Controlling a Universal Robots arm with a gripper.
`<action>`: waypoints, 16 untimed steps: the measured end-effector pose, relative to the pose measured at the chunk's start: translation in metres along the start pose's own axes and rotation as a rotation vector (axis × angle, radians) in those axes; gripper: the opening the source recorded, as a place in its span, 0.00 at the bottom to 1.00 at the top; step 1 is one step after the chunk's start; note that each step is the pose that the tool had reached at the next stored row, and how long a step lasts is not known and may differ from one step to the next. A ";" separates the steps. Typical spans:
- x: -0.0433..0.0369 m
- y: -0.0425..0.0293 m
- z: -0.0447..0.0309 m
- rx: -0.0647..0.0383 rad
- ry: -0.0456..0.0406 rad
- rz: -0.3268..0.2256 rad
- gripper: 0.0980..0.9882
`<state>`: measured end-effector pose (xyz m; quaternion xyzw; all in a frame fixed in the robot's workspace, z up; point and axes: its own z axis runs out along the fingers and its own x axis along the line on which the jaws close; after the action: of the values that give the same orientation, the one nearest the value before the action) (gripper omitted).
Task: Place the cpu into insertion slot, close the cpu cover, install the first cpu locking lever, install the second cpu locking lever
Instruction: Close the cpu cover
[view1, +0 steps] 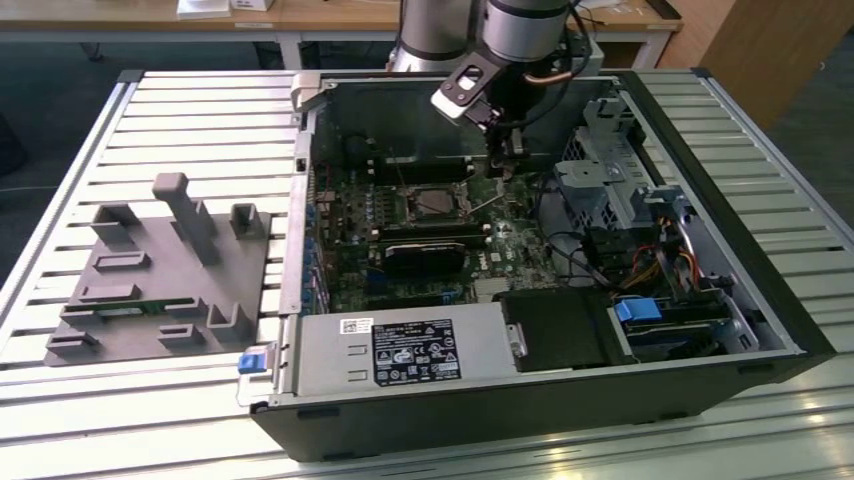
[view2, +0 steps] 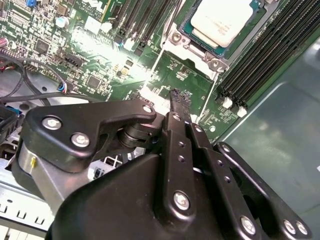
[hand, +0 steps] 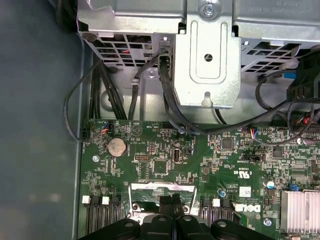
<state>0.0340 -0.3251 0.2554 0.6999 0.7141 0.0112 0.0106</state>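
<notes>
The cpu (view2: 222, 20), a small square chip with a pale metal top, lies in the insertion slot (view1: 434, 203) on the green motherboard. The silver cpu cover (view2: 197, 56) frames it; I cannot tell if it is latched. In the exterior view my gripper (view1: 505, 165) hangs inside the case just off the slot's right side. In both wrist views its black fingers (view2: 179, 100) are pressed together with nothing between them, the tips low over the board beside the socket's silver rim (hand: 160, 186). A thin silver rod (view1: 491, 205) angles out from the slot toward the gripper.
A black heatsink-like block (view1: 427, 255) sits in front of the slot, and a grey power supply box (view1: 400, 355) at the case front. A metal drive cage (hand: 207, 55) and black cables (hand: 170, 100) crowd the exterior view's right. A grey fixture (view1: 160, 270) stands on the slatted table.
</notes>
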 end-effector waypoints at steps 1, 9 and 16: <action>0.0000 0.0004 0.0000 0.000 0.0000 0.000 0.01; -0.0001 0.0049 0.0003 0.000 0.0001 0.000 0.01; -0.0002 0.0113 0.0007 0.001 0.0001 0.000 0.01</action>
<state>0.0454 -0.3251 0.2550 0.7000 0.7140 0.0107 0.0100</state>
